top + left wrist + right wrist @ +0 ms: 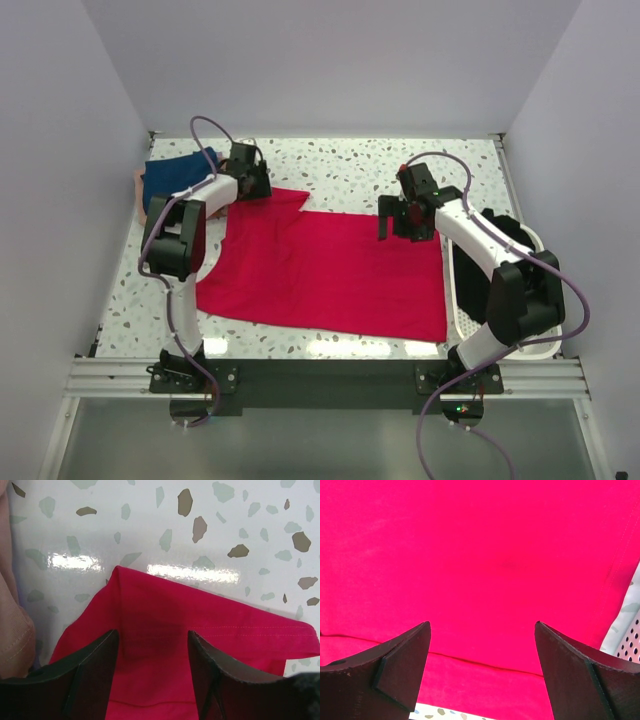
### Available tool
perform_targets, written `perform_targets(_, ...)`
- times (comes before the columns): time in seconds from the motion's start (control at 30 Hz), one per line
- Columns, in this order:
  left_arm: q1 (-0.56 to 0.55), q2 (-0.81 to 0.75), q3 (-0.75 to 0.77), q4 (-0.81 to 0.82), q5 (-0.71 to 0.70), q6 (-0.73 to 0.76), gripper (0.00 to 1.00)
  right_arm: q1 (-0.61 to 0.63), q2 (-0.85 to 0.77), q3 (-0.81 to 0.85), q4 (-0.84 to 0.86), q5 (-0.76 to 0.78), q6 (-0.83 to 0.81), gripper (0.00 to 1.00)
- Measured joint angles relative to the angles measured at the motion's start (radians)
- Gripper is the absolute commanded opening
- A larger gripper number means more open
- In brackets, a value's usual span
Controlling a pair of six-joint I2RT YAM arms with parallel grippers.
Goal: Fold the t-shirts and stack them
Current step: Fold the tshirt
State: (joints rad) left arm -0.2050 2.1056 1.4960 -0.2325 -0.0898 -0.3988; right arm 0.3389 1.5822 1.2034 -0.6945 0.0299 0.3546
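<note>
The crimson-red t-shirt (330, 270) lies spread flat across the middle of the table. My left gripper (250, 182) is open over its far left sleeve corner; in the left wrist view (153, 632) the red sleeve (200, 625) lies between and below the jaws. My right gripper (405, 222) is open over the shirt's far right edge; in the right wrist view (482, 625) red cloth (480, 555) with a fold line fills the frame. The navy tee (178, 168) lies on the pale pink tee (140, 195) at the far left. The inside of the basket looks dark; I cannot tell whether black tees lie there.
The white perforated basket (535, 345) stands at the right edge of the table, beside the right arm; its wall shows in the right wrist view (632, 635). Pink cloth (12, 630) lies left of the left gripper. White walls enclose the speckled table (350, 160).
</note>
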Motion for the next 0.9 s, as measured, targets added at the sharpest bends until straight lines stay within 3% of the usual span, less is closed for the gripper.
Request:
perform_targets(0.27,0.000,0.021,0.000,0.001,-0.011,0.003,0.57,0.000,-0.007,-0.020,-0.001,0.000,0.000,0.87)
perform_targets(0.53,0.000,0.022,0.000,-0.001,-0.023,0.013,0.30,0.000,-0.015,-0.029,-0.001,0.000,0.000,0.87)
perform_targets(0.7,0.000,0.022,0.000,-0.002,-0.023,0.019,0.26,0.000,-0.019,-0.033,-0.001,0.000,0.000,0.88)
perform_targets(0.8,0.000,0.022,-0.001,-0.002,-0.023,0.023,0.08,0.000,-0.020,-0.034,-0.001,0.001,0.001,0.87)
perform_targets(0.9,0.000,0.022,-0.001,-0.002,-0.024,0.024,0.04,0.000,-0.020,-0.034,-0.001,0.001,0.001,0.87)
